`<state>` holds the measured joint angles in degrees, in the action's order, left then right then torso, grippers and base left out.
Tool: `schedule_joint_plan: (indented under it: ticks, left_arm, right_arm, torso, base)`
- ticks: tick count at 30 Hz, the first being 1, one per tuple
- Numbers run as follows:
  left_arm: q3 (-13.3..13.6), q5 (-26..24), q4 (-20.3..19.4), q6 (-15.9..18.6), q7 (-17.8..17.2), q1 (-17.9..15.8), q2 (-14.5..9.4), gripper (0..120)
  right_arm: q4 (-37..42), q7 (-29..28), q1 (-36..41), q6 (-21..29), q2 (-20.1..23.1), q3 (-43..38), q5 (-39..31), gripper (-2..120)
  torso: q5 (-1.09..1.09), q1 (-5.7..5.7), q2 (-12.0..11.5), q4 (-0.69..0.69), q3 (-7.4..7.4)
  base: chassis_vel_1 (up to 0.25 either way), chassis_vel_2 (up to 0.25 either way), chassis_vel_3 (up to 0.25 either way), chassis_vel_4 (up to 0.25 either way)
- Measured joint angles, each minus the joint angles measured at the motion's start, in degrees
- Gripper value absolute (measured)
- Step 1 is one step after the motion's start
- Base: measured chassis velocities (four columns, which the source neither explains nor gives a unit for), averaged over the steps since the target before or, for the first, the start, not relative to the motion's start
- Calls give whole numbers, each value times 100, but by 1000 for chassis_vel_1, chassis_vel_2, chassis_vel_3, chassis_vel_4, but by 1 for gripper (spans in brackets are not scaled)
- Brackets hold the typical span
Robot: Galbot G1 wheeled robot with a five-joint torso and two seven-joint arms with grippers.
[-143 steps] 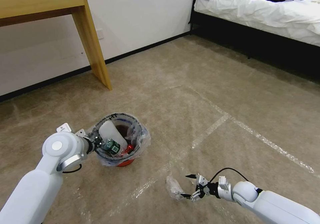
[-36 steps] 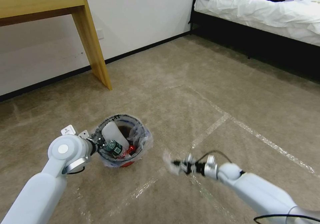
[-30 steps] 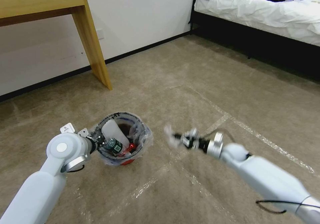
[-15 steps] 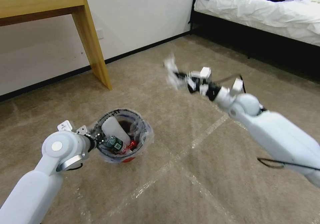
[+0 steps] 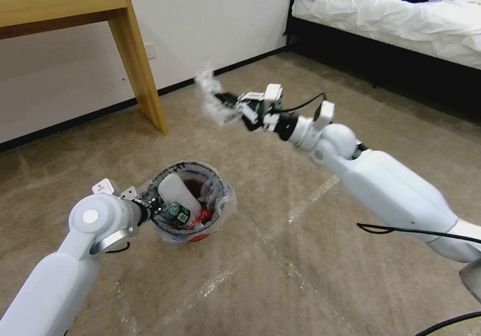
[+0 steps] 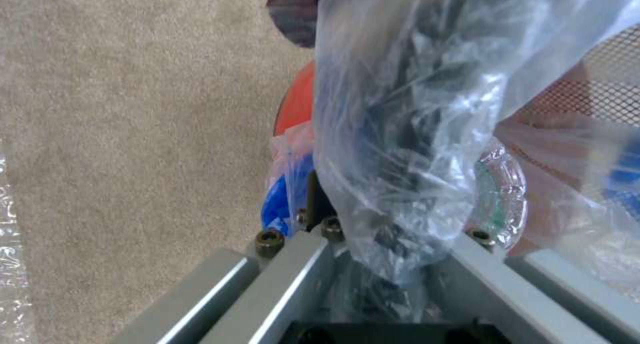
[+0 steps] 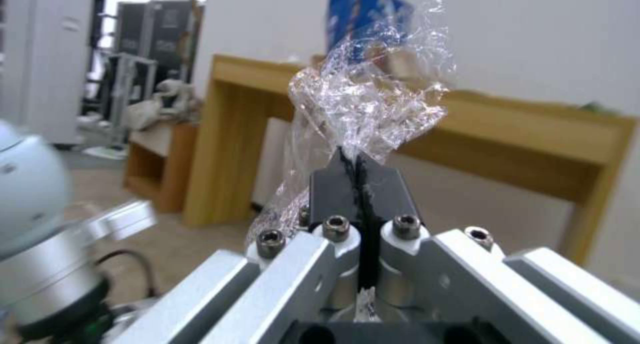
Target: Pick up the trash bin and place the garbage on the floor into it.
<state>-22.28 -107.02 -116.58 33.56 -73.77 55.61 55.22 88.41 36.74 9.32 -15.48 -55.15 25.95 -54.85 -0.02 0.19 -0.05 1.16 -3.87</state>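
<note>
The trash bin (image 5: 193, 236) is a small red bucket with a crinkly clear liner, standing on the floor (image 5: 280, 286). It holds a white slipper (image 5: 178, 193), a green-labelled bottle (image 5: 181, 216) and a red can (image 5: 203, 219). My left gripper (image 5: 150, 209) is shut on the bin's left rim. In the left wrist view the liner (image 6: 400, 133) bunches between the fingers beside the red wall (image 6: 297, 103). My right gripper (image 5: 231, 103) is raised well above the carpet, beyond the bin, shut on a piece of garbage, a crumpled clear plastic wrap (image 5: 209, 98) (image 7: 367, 98).
A wooden table leg (image 5: 143, 75) stands against the white wall behind the bin. A bed (image 5: 401, 20) with a dark frame fills the far right. Shiny tape lines (image 5: 310, 196) cross the carpet.
My right gripper closed on the clear plastic on the floor, lifted it and swung it up and left towards the bin. The left arm nudged the bin slightly right.
</note>
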Motion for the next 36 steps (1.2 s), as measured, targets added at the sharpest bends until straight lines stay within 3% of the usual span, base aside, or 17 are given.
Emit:
schedule_joint_plan:
  ticks: [13, 36]
  left_arm:
    - [30, 6, 71, -4, 11, -67, 48, 0]
    - [46, -9, -97, -30, -4, -24, 58, 0]
  right_arm:
    - [-531, 284, 257, -86, -188, 736, 241, 0]
    - [-713, 428, 641, -113, -98, 1042, 647, 0]
  torso:
    - [1, 0, 0, 1, 0]
    - [1, 0, 0, 1, 0]
  base:
    - [0, 0, 0, 0]
    - [0, 0, 0, 0]
